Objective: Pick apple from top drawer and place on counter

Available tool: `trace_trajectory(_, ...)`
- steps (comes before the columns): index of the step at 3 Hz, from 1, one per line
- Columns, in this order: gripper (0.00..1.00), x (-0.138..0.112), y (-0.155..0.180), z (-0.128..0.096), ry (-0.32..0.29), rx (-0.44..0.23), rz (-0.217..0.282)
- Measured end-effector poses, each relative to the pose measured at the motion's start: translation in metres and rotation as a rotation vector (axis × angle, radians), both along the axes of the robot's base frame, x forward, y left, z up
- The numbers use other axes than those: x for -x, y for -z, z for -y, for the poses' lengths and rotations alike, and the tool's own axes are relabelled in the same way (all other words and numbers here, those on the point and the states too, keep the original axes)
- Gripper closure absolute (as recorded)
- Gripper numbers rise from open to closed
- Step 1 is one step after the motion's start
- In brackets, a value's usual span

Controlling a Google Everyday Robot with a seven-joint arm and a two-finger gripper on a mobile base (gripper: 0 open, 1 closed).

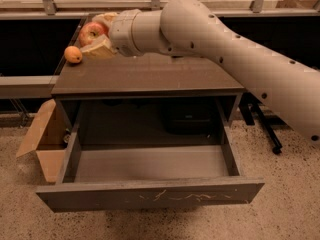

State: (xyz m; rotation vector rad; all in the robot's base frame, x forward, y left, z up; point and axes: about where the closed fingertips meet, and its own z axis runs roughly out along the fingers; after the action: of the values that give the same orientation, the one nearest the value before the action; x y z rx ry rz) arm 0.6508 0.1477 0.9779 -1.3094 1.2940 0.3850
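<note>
My gripper (96,34) is shut on the red apple (90,32) and holds it above the far left part of the dark brown counter (150,74). One pale finger (98,50) lies on the near side of the apple, the other sits on its far side. The apple hangs just right of a small orange fruit (73,54) that rests on the counter's left edge. The top drawer (150,194) stands pulled out below, and the inside that shows holds a black object at the back. Its front panel bears pale scuff marks.
My thick pale arm (240,59) crosses over the counter from the right. An open cardboard box (42,141) sits on the floor left of the cabinet. A dark wheeled stand (265,129) is on the right. Window frames run along the back.
</note>
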Motion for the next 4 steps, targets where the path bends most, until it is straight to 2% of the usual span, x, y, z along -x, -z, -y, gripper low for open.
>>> trace_trajectory(1, 1.0, -0.04, 0.01, -0.008, 0.064, -0.05, -0.045)
trace_trajectory(3, 1.0, -0.047, 0.017, -0.009, 0.081, -0.071, -0.055)
trace_trajectory(4, 1.0, -0.075, 0.032, -0.007, 0.113, -0.103, -0.118)
